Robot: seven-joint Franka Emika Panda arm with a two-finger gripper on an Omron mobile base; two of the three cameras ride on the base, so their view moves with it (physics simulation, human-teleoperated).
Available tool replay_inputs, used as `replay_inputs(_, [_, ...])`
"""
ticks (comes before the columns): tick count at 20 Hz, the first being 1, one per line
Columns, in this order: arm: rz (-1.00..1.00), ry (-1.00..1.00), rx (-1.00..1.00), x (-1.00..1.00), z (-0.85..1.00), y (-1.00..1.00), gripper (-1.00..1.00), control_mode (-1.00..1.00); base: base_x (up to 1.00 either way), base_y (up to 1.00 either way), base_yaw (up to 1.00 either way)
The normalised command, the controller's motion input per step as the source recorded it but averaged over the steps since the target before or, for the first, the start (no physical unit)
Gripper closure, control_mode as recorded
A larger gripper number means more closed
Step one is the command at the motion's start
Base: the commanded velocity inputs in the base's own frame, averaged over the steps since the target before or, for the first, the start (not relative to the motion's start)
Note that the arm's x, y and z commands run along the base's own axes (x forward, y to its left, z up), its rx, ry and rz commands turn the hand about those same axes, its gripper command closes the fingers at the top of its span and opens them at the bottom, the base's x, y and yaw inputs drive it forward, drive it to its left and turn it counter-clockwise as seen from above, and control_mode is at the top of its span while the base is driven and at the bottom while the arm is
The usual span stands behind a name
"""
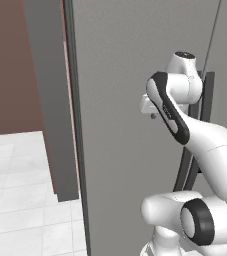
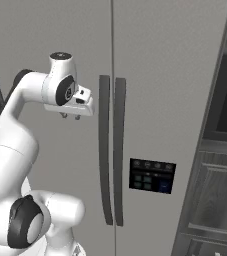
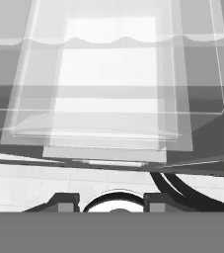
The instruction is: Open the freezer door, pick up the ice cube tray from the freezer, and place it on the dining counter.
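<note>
The freezer door [image 1: 125,65] [image 2: 45,30] is a tall matte grey panel and it stands shut. Its slim dark vertical handle [image 2: 104,150] [image 1: 181,170] runs along the seam with the neighbouring door. My gripper [image 2: 71,117] [image 1: 154,116] hangs in front of this door at upper handle height, just left of the handle and pointing down. Its fingertips [image 3: 64,200] stand apart with nothing between them. The hand view looks down past translucent bins [image 3: 108,89] to two dark curved handles [image 3: 177,190]. The ice cube tray is hidden and the dining counter is out of view.
The right-hand door carries its own handle [image 2: 119,150] and a dark control panel [image 2: 152,175]. Dark wood cabinets [image 2: 220,150] stand to the right. On the left are a dark grey side panel [image 1: 50,100], a brown wall [image 1: 7,65] and white floor tiles [image 1: 20,200].
</note>
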Motion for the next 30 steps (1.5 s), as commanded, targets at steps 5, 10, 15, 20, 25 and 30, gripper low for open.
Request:
replay_inputs(5, [-0.01, 0.11, 0.0, -0.05, -0.02, 0.0, -1.0, -1.0, 0.0, 0.0, 0.0])
replay_inputs(10, [-0.09, 0.09, 0.0, -0.78, -0.02, -0.02, -1.0, -1.0, 0.0, 0.0, 0.0])
replay_inputs(15, [-0.09, 0.09, 0.0, -0.79, -0.07, -0.04, -1.0, -1.0, 0.0, 0.0, 0.0])
replay_inputs(20, [-0.02, 0.0, 0.0, 0.0, -0.02, 0.0, -1.0, 1.0, 0.0, 0.0, 0.0])
replay_inputs(25, [0.0, 0.0, 0.0, 0.0, 0.0, 0.0, -1.0, 1.0, -0.13, 0.19, 0.0])
replay_inputs(30, [0.0, 0.0, 0.0, 0.0, 0.0, 0.0, -1.0, 1.0, -0.1, 0.48, 0.0])
